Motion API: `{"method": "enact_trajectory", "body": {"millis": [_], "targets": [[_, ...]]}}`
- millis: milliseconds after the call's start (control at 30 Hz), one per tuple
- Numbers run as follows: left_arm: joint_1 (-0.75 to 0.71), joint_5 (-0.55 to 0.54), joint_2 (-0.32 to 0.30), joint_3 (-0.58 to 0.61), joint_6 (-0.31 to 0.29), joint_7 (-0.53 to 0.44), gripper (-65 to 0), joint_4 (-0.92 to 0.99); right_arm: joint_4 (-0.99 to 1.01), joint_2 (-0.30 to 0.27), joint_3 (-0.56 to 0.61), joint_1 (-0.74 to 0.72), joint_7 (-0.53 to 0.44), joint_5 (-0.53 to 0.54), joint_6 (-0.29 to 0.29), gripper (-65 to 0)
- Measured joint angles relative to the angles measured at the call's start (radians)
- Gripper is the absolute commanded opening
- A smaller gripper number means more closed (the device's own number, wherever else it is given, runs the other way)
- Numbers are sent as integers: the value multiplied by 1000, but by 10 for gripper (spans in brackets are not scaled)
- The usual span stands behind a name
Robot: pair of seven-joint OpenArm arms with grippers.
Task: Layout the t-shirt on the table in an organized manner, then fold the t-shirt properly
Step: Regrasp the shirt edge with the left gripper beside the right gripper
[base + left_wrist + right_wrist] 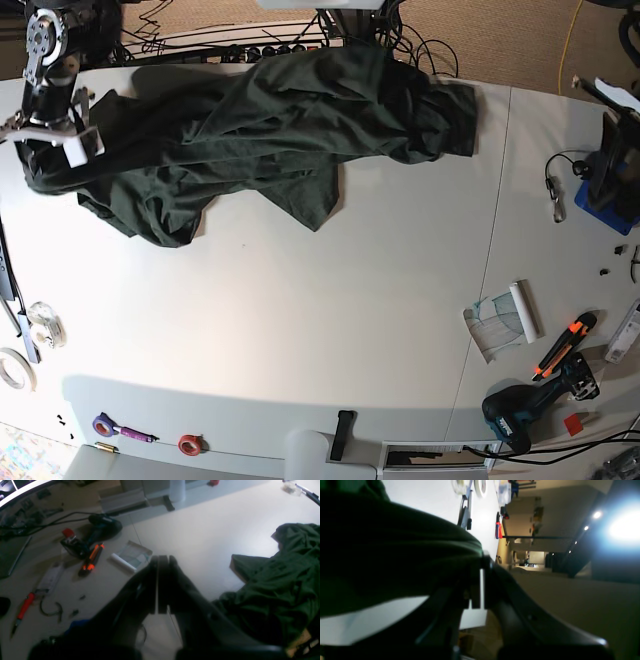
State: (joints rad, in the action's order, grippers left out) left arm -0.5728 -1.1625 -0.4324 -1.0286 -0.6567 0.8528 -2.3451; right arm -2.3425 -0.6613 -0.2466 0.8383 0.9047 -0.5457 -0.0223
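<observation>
One wide white table [300, 330] fills the base view, with tan carpet [520, 40] beyond its upper right corner. An orange-and-black utility knife [562, 347] and a dark blue power drill [520, 408] lie at lower right. The crumpled dark green t-shirt [280, 115] sprawls across the upper left, its left end pinched in the clamped right gripper [483, 558]. The left gripper [162, 560] has its fingers pressed together, and the shirt lies apart at that frame's right.
</observation>
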Motion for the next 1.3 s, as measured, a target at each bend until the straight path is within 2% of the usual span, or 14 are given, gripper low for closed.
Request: {"method": "enact_trajectory", "body": {"millis": [67,133,167,267,300,333,533,633,733,800,900,967,1100,1300], "targets": [[-20,-3,0,37,-1,61,-650,0,0,0,0,-10,0,27,0,-650],[-58,-32,-1,113,-44,128,-650,1,0,0,0,-10,-8,35,-3,-650],[-82,-43,0,163,-43,135,-650,2,0,0,0,-10,-8,35,-3,-650],[-127,-32,-1,341,-43,142,-406,2,0,0,0,-10,-7,35,-3,-650],[-129,-14,0,405,-43,142,-364,2,0,0,0,-10,-8,35,-3,-650],[-129,24,-1,469,-43,142,-357,2,0,0,0,-10,-8,35,-4,-650],[-98,368,-5,820,-40,74,-358,4,0,0,0,-10,-8,35,-3,-650],[-66,524,-8,951,-40,30,-367,4,0,0,0,-10,-8,35,-3,-650],[-27,621,-11,1052,-40,20,-367,4,0,0,0,-10,-8,64,-4,-650],[-1,656,-12,1107,-40,17,-367,4,0,0,0,-10,-15,80,-4,-650],[31,699,-11,1167,-40,-47,-367,49,0,0,0,-10,-15,80,-3,-650],[50,740,-11,1194,-40,-37,-371,110,0,0,0,-10,-15,80,-3,-650],[88,739,-13,1211,-37,-42,-389,186,0,0,0,-10,-15,80,-3,-650],[88,749,-14,1211,-37,-42,-390,188,0,0,0,-10,-15,80,-3,-650]]}}
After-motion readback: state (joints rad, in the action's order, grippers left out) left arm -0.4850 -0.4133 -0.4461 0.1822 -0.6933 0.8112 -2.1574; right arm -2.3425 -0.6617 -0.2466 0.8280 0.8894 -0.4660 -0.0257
